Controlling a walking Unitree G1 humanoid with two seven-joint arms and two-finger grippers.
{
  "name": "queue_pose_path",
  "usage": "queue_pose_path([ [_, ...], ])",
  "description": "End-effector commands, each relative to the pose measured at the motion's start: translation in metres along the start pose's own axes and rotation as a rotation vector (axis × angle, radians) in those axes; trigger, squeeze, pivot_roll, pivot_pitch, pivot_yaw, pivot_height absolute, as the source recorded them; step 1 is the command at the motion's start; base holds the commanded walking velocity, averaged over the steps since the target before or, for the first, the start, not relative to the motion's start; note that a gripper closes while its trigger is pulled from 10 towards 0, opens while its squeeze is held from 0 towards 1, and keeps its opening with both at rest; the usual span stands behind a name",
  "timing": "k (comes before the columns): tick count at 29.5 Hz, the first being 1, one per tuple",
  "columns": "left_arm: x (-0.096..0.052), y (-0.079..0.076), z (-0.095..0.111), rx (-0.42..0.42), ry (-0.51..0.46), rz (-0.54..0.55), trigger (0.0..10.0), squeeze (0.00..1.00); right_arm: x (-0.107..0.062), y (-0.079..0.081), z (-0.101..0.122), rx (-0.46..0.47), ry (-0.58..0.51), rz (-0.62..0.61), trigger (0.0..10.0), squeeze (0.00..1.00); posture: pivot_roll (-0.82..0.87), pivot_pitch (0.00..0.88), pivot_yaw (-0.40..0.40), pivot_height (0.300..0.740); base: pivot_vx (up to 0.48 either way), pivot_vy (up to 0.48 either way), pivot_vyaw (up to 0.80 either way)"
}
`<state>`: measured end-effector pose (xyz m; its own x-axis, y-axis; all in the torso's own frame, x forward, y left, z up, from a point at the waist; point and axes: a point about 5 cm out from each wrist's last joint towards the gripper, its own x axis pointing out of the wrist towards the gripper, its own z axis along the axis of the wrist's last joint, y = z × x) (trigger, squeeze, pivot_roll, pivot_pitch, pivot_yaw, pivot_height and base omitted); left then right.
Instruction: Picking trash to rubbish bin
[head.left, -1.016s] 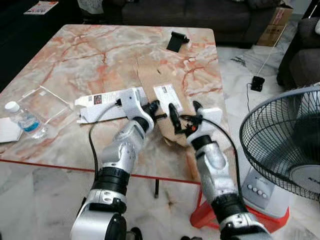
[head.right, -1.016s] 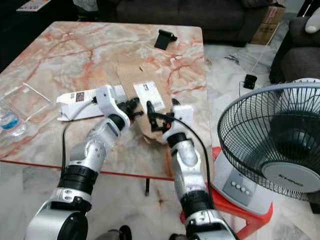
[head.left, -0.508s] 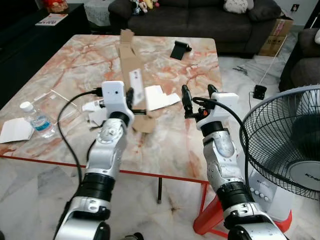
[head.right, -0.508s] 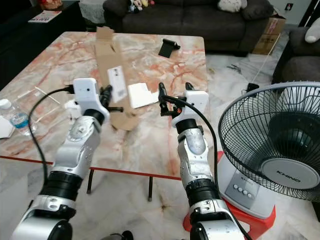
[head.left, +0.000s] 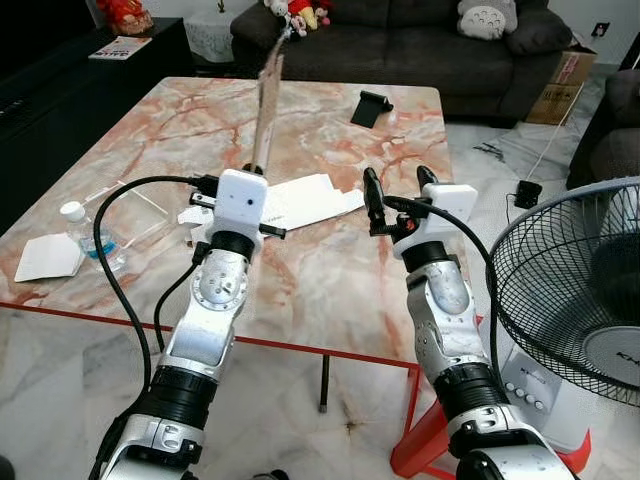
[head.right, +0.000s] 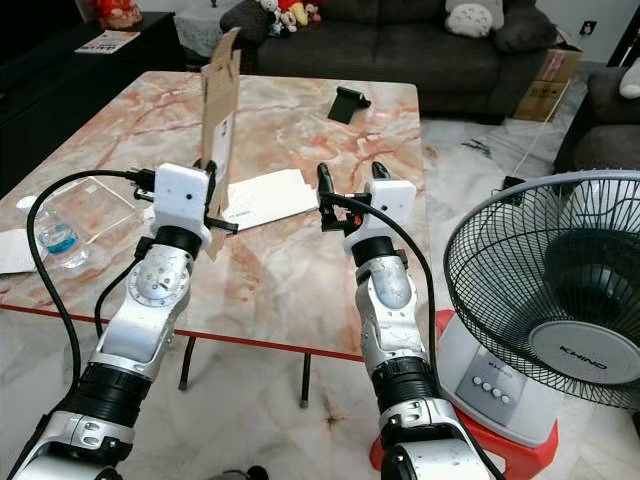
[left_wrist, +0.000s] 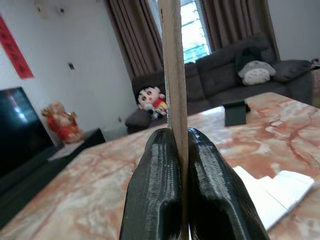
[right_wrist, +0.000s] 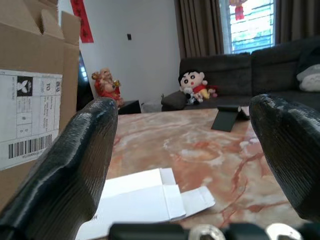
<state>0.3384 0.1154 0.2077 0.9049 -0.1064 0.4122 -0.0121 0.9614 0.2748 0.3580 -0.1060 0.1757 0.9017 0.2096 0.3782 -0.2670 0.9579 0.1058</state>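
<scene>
My left gripper (left_wrist: 179, 190) is clamped on the flattened cardboard box (head.right: 221, 95); from the left wrist camera I see its 2 black fingers (left_wrist: 152, 195) pressed flat against either face of the board, which runs up between them edge-on. From the head camera the cardboard stands upright above the marble table (head.left: 330, 280), lifted off it, with a white printed label on the face turned toward my right arm. The left arm is raised over the near part of the table, a black cable looping from its wrist.

My right gripper (head.left: 396, 188) hangs over the table beside it, holding nothing, its 2 fingers (right_wrist: 65, 165) spread wide apart. Outside that gap I see the cardboard's label and barcode at one side.

On the table, between and just beyond the 2 grippers, lies a flattened white carton (head.left: 305, 200). Further back sits a small black stand (head.left: 370, 106). Near my left edge of the table are a clear plastic piece (head.left: 135, 212), a water bottle (head.left: 85, 230) and a white napkin (head.left: 45, 258). A floor fan (head.right: 555, 310) stands on my right, and a dark sofa (head.left: 400, 35) with plush toys lies beyond the table.
</scene>
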Motion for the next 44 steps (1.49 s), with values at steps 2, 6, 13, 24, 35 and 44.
queue_pose_path([
  [2, -0.0025, 0.0035, -0.0002, 0.018, -0.018, 0.031, 10.0, 0.0, -0.0003, 0.0032, 0.0028, -0.006, -0.022, 0.014, 10.0, 0.0, 0.0, 0.015, 0.036, 0.74, 0.0, 0.0, 0.0],
  [6, -0.0006, 0.0085, -0.0005, 0.018, -0.018, 0.055, 10.0, 0.0, -0.0022, 0.0007, 0.001, -0.008, -0.016, 0.005, 10.0, 0.0, 0.0, 0.006, 0.038, 0.74, 0.0, 0.0, 0.0],
  [13, -0.0013, 0.0067, -0.0037, 0.02, -0.014, 0.058, 10.0, 0.0, -0.0022, -0.0012, 0.0029, -0.014, -0.023, 0.002, 10.0, 0.0, -0.01, 0.009, 0.037, 0.74, 0.0, 0.0, 0.0],
  [24, -0.0029, 0.0046, -0.0044, 0.014, -0.012, 0.061, 10.0, 0.0, -0.0045, -0.0039, 0.0001, -0.024, -0.008, -0.001, 10.0, 0.0, -0.01, 0.03, 0.025, 0.74, 0.0, 0.0, 0.0],
  [35, -0.0021, 0.0055, -0.0042, 0.008, -0.008, 0.074, 10.0, 0.0, -0.0039, -0.0055, -0.0001, -0.026, 0.0, 0.0, 10.0, 0.0, -0.01, 0.055, 0.012, 0.74, -0.065, 0.0, 0.0],
  [44, -0.0021, 0.0059, -0.0044, 0.005, -0.006, 0.08, 10.0, 0.0, -0.0044, -0.0039, -0.0011, -0.023, 0.006, 0.006, 10.0, 0.0, -0.01, 0.066, 0.007, 0.74, 0.0, 0.0, 0.0],
])
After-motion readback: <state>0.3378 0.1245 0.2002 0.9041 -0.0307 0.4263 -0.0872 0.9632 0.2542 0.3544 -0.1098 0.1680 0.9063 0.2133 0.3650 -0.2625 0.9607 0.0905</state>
